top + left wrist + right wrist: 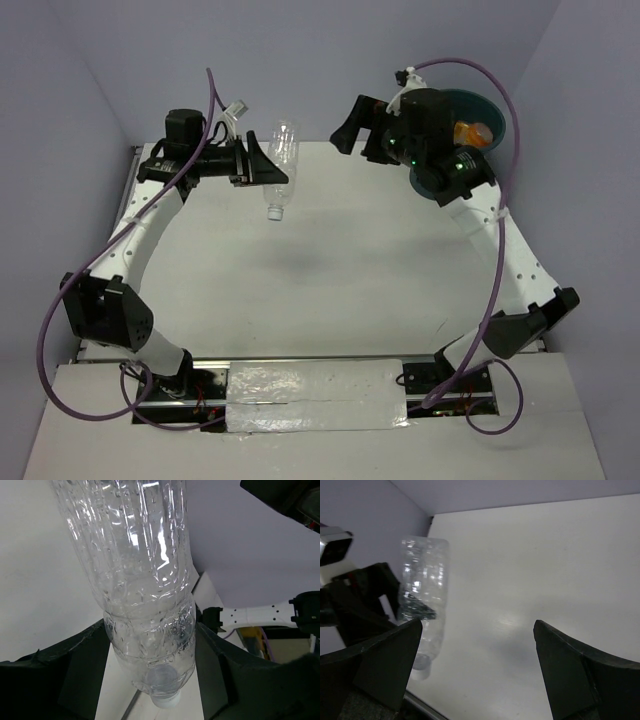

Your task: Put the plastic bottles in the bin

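1. So far, at least one orange bottle lies inside the bin, at the far right corner of the table. The right arm covers much of the bin, so I cannot tell what else is in it.
2. The clear unlabelled bottle is the one in hand. No other bottle shows in any view, so this may well be among the last to go in.
3. The left gripper is clamped across the clear bottle's ribbed body. In the left wrist view the dark fingers press it from both sides, with the white cap pointing down.
4. The bottle hangs tilted near the table's far left edge, and its shadow on the surface suggests it is off the table.
5. The right gripper is spread wide and grips nothing. From its own camera the bottle sits off to one side, apart from its fingers.
6. The bin stands well apart from the held bottle, with the right gripper between them. What is left is the handover to the right gripper, the carry across and the drop.
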`<state>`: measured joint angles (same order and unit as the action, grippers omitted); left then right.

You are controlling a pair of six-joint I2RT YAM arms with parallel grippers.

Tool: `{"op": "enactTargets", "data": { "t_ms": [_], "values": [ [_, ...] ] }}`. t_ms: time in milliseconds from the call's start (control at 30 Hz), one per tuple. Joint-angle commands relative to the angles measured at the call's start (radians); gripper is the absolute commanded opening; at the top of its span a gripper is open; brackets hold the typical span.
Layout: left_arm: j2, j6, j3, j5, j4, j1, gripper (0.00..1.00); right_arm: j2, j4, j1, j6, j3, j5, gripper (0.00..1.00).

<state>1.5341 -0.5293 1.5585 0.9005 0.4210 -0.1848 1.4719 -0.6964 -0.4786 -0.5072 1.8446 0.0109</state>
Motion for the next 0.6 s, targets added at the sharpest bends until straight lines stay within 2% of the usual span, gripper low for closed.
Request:
{"op": "enactTargets", "data": {
  "t_ms": [0,133,267,567],
  "values": [
    [0.012,-0.047,-0.017,0.147,-0.137,-0.007,0.69,0.047,0.109,-0.049,-0.094,0.022,0.083,1.00],
    [0.017,-0.026,0.005,0.132,-0.097,-0.021,0.68,0.119,0.143,-0.096,-0.128,0.053,0.127,1.00],
    [0.018,-0.031,0.003,0.135,-0.094,-0.024,0.68,0.234,0.114,-0.135,-0.131,0.158,0.136,1.00],
    [0.008,-0.051,-0.023,0.141,-0.116,-0.027,0.68,0.340,0.080,-0.161,-0.140,0.261,0.123,0.99]
  ]
}}
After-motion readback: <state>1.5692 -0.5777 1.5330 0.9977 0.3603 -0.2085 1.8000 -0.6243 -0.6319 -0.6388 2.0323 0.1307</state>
